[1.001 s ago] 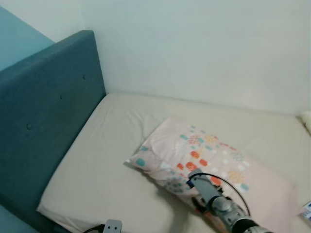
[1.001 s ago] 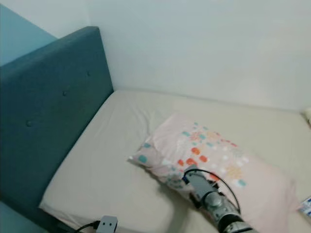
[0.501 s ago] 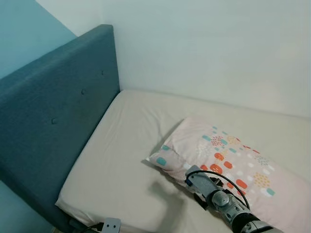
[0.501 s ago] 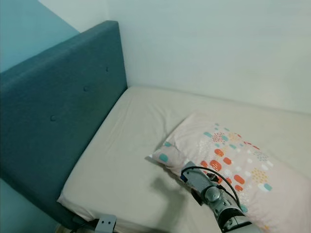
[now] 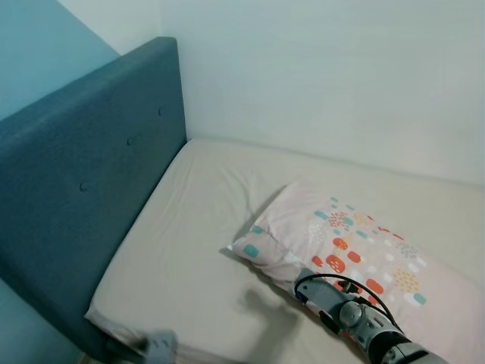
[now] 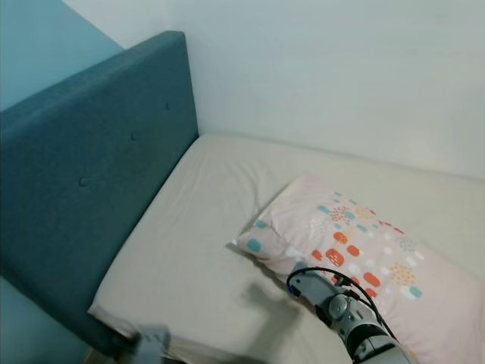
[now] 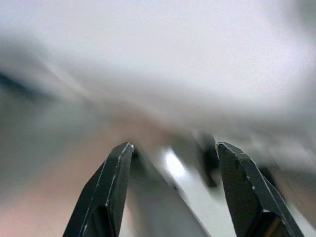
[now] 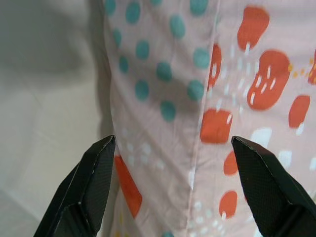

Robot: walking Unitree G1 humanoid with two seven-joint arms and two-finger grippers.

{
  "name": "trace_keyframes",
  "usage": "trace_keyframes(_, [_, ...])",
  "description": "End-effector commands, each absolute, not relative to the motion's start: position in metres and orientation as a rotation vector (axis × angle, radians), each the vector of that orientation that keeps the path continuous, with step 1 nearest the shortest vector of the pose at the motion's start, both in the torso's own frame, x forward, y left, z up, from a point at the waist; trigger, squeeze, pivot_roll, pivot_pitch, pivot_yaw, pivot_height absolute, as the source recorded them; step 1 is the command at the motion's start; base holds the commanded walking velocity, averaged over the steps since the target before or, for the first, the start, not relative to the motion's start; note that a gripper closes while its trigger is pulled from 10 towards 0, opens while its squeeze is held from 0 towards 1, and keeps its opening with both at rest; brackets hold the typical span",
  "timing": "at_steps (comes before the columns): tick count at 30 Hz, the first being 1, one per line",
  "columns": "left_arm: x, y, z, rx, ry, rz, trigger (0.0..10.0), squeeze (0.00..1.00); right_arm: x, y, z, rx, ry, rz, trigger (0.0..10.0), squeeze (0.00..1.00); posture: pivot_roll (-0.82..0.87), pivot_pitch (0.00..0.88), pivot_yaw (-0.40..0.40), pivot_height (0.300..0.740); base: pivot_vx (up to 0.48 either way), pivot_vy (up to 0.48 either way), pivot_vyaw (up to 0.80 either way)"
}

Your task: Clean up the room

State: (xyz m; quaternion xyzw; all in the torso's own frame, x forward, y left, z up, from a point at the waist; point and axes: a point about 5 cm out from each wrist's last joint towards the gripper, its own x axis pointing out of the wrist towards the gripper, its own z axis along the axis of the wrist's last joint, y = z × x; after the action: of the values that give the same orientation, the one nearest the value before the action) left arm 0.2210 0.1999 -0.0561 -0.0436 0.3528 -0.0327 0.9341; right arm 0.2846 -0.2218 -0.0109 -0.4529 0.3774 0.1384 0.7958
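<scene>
Pillow grab pending on the bed

The bed [image 5: 182, 250] carries the pillow [image 5: 356, 250] mid-mattress, away from the headboard [image 5: 83, 182]; my right claw [image 8: 175, 197] hangs spread wide over its edge, gripping nothing; I'd lower, pinch the seam, then drag it headward; left claw [image 7: 173, 187] is parted, empty, its view blurred; no readable writing.

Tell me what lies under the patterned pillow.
The pillow lies flat on the beige mattress sheet, with the open right tool right at its near edge. Whatever sits beneath its middle is covered and cannot be seen.
</scene>
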Motion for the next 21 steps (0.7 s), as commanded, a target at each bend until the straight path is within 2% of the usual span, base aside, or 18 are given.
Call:
trace_keyframes(1, [0.233,0.204,-0.045,-0.106,0.64,-0.081,10.0,0.0,0.282,-0.226,-0.013,-0.989,0.835,0.288,10.0,0.0,-0.01,0.083,-0.04,0.68,0.0,0.0,0.0])
trace_keyframes(6, [0.231,0.209,-0.044,-0.053,0.63,-0.081,10.0,0.0,0.279,-0.23,-0.014,-1.023,0.837,0.281,10.0,0.0,-0.01,0.083,-0.04,0.66,0.0,0.0,0.0])
trace_keyframes(21, [0.205,0.222,-0.056,-0.08,0.677,-0.098,10.0,0.0,0.281,-0.233,-0.011,-1.147,0.802,0.285,10.0,0.0,0.01,0.107,-0.042,0.61,0.0,0.0,0.0])
